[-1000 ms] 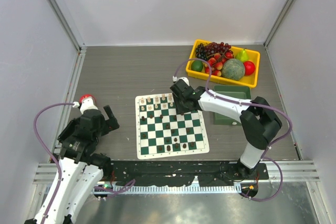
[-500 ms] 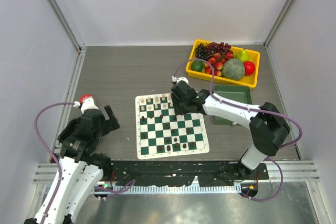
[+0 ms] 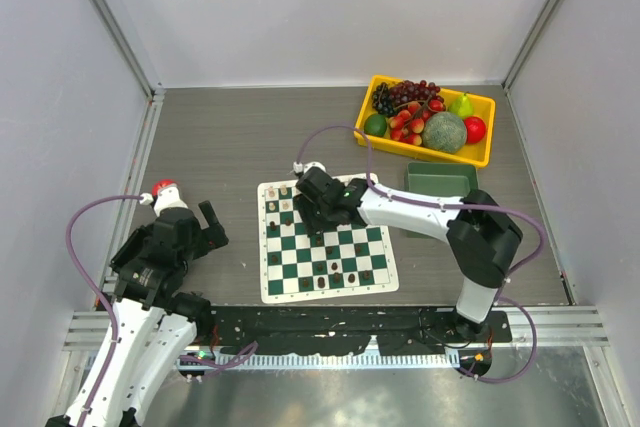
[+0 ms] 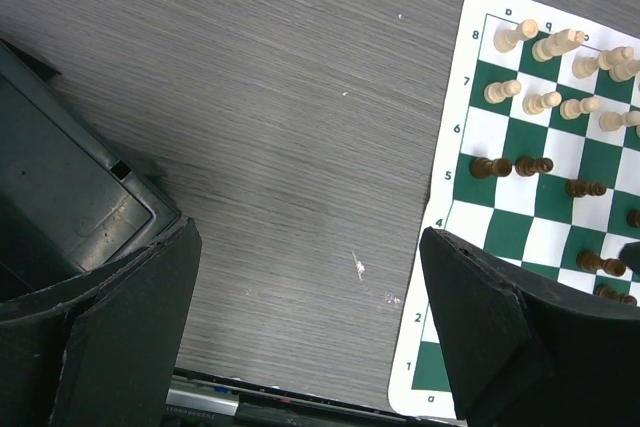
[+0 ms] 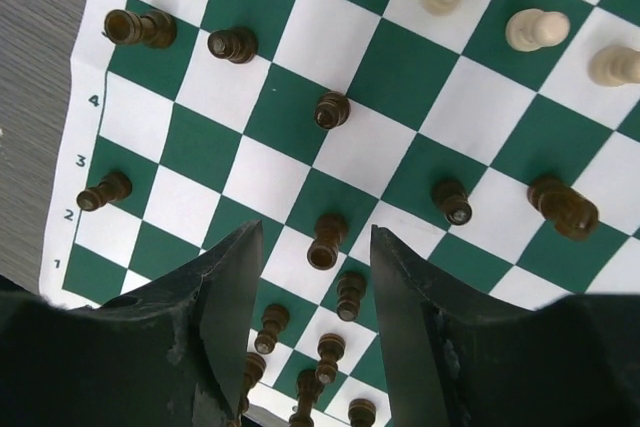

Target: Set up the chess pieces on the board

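**Green-checked board half set, right claw parted over a dark pawn**

Near the middle of the grey table (image 4: pixel 280 97) lies the board (image 5: pixel 400 77). The right claw (image 5: pixel 315 235) hangs over its centre with the fingers moderately apart. A dark pawn (image 5: pixel 325 240) stands in the gap, clear of both fingers, so nothing is held. Cream pieces (image 5: pixel 537 29) stand in the far rows. Dark pieces (image 5: pixel 232 44) are scattered over the middle and near rows, all standing upright. The left claw (image 4: pixel 310 242) hovers above bare table just left of the board, spread wide and empty. A yellow tray (image 3: pixel 480 152) of fruit sits far right, with a green bin (image 3: pixel 440 182) just in front of it.
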